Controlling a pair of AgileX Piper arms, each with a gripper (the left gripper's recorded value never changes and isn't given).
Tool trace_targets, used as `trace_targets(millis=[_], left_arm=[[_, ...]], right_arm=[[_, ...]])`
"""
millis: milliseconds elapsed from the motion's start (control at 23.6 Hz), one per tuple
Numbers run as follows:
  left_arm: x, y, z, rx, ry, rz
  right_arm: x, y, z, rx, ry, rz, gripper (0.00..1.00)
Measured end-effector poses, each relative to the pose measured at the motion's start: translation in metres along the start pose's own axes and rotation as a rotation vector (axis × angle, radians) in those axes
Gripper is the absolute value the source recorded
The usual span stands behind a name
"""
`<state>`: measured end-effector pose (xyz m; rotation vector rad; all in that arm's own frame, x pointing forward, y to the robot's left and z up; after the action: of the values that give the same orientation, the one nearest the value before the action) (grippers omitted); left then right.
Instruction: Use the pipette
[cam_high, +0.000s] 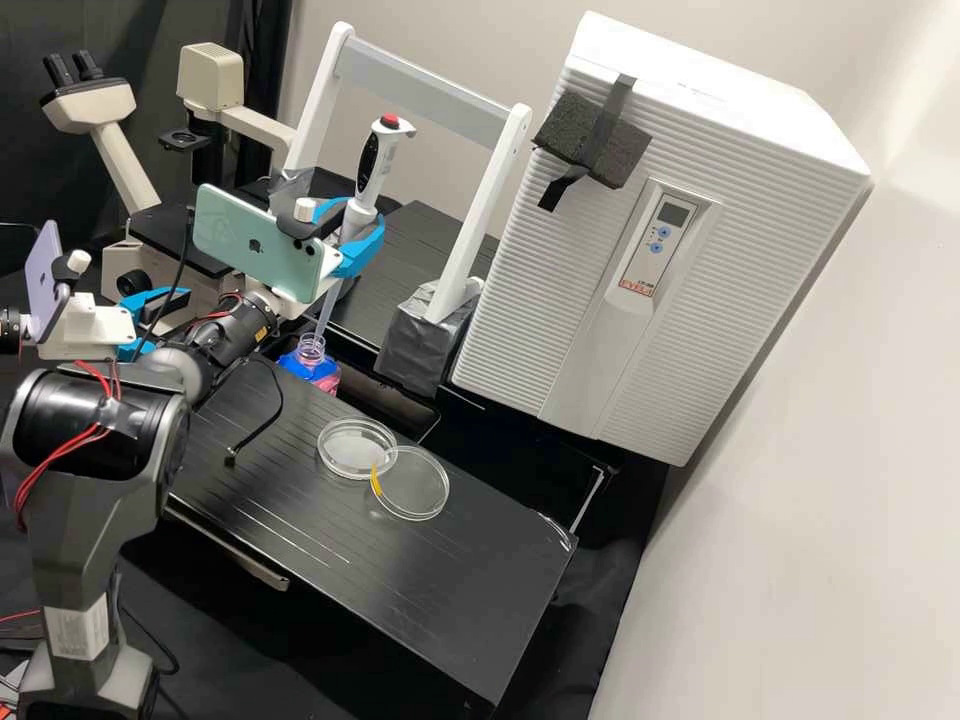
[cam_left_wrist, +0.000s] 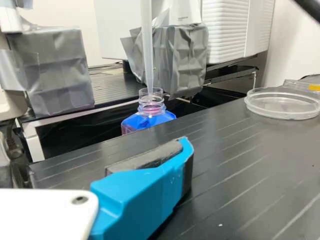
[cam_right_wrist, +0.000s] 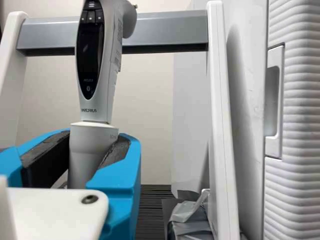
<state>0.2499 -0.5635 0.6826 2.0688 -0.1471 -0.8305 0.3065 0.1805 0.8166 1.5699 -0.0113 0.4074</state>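
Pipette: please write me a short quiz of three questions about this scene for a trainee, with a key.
1. True or false: the pipette lies flat on the bench.
2. The pipette's tip is: A at the mouth of the bottle; B in a beaker; C in a test tube.
3. Which gripper holds the pipette?
Key: 1 false; 2 A; 3 the right gripper.

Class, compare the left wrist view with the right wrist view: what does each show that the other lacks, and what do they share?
Left wrist, not right: the tip at the mouth of the bottle, and two dishes. Right wrist, not left: the pipette body gripped in the right claw, and the crossbar. Shared: the taped base and the white machine.
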Motion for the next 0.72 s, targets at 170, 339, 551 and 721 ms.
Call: trace_targets(millis=[170, 339, 551, 721], left_arm=[[0.0, 0.0, 0.0, -0.016, 0.0, 0.0], [0.0, 0.0, 0.0, -0.018, 0.0, 0.0], [0.0, 0.0, 0.0, -0.018, 0.0, 0.0], [0.0, 0.0, 0.0, -0.018, 0.0, 0.0]], right_arm=[[-0.005, -0.014, 0.009, 0.001, -0.016, -0.031, 0.0], [-0.009, -0.018, 0.012, -0.002, -0.024, -0.05, 0.0], [-0.014, -0.022, 0.012, -0.003, -0.024, -0.068, 0.0], [-0.021, -0.029, 0.014, -0.011, -0.029, -0.1, 0.0]])
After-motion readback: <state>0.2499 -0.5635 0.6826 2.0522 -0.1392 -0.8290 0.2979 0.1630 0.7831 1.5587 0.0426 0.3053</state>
